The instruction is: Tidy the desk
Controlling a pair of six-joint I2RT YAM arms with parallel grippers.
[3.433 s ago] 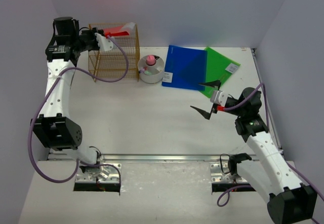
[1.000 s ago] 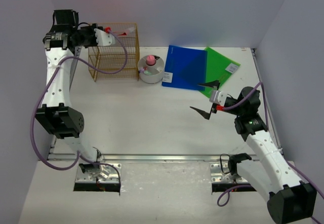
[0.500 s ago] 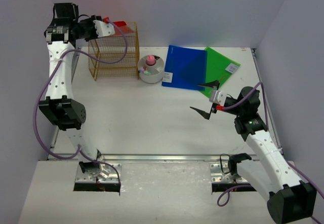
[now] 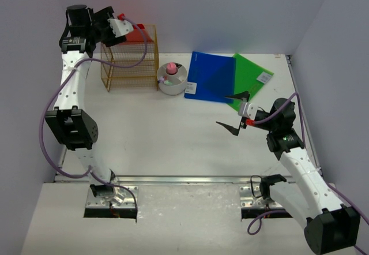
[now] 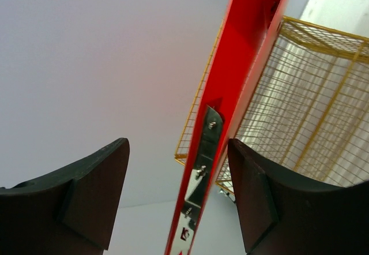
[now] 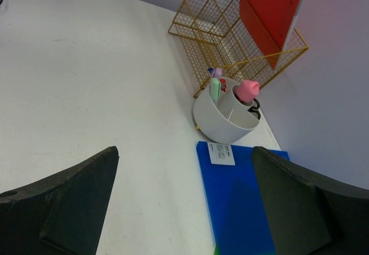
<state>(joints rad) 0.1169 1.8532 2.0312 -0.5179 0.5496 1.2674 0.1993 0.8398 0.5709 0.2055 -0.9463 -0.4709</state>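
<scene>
My left gripper [image 5: 179, 151] far left: fingers spread, red folder [image 5: 242, 64] between them, sticking up from gold wire rack [image 4: 130, 64]. My right gripper [image 4: 225, 111] right side, wide, empty, above white desk [image 4: 173, 134].

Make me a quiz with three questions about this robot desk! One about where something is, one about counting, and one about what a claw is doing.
1. Where is the red folder?
A. standing in the gold wire rack
B. in a drawer
C. on the floor

2. How many folders lie flat on the desk?
A. one
B. two
C. four

3. What is the right gripper doing?
A. squeezing a pen
B. open, holding nothing
C. shut tight on paper

Answers:
1 A: it sticks up out of the rack's top.
2 B: only the blue folder and the green folder lie flat.
3 B: its fingers stand wide apart above bare desk.
</scene>
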